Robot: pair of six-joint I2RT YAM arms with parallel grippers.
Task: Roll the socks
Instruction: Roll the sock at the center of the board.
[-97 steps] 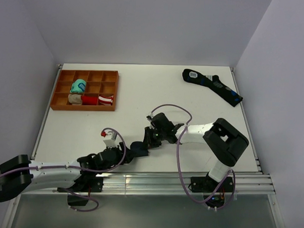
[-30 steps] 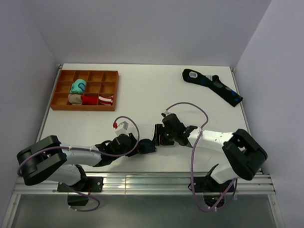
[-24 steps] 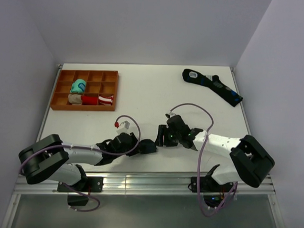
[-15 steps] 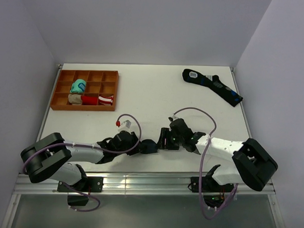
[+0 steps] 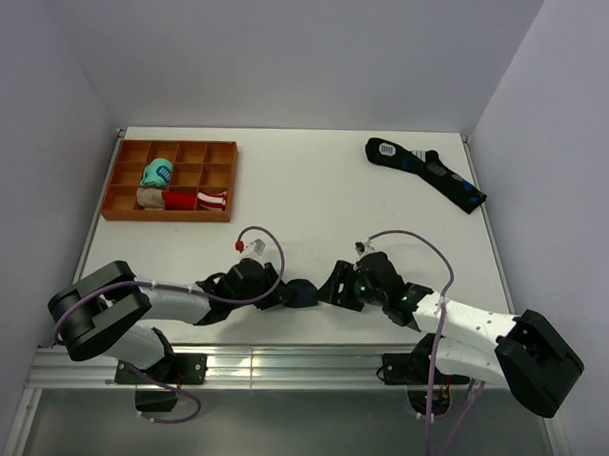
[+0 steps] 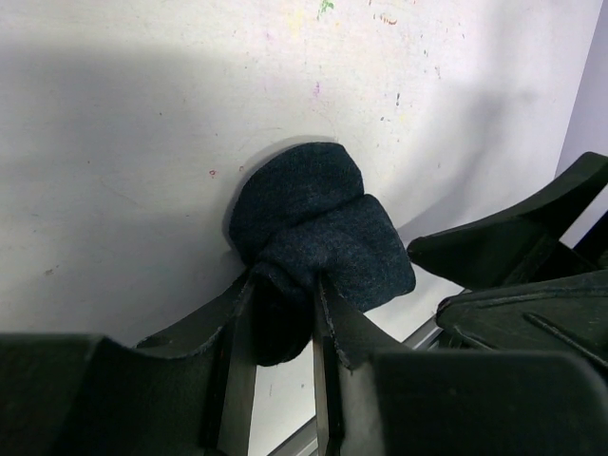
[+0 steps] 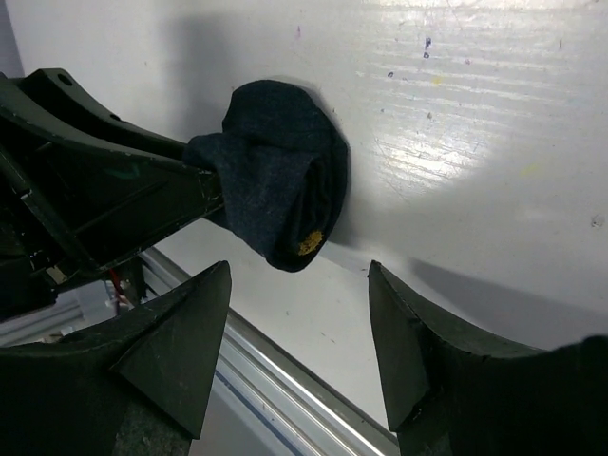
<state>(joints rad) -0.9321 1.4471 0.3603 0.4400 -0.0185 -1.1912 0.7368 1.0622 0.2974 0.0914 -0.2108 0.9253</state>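
Observation:
The socks (image 5: 302,292) are a tight dark navy roll near the table's front edge, with a small yellow mark at one end (image 7: 309,243). My left gripper (image 5: 283,293) comes in from the left and is shut on the roll's near end, its two fingers pinching the navy fabric (image 6: 313,223). My right gripper (image 5: 334,288) sits just right of the roll with its jaws wide apart. In the right wrist view the socks (image 7: 280,171) hang ahead of the right gripper (image 7: 299,280), clear of both fingers.
An orange divided tray (image 5: 232,175) at the back left holds a teal bundle (image 5: 157,172), a beige bundle (image 5: 149,197) and a red-white bundle (image 5: 200,198). A long dark sock with blue marks (image 5: 427,171) lies at the back right. The aluminium rail (image 5: 320,360) runs along the front edge.
My right gripper has drawn back to the right off the roll and opened wider. The left gripper has closed on the roll and carried it slightly to the right.

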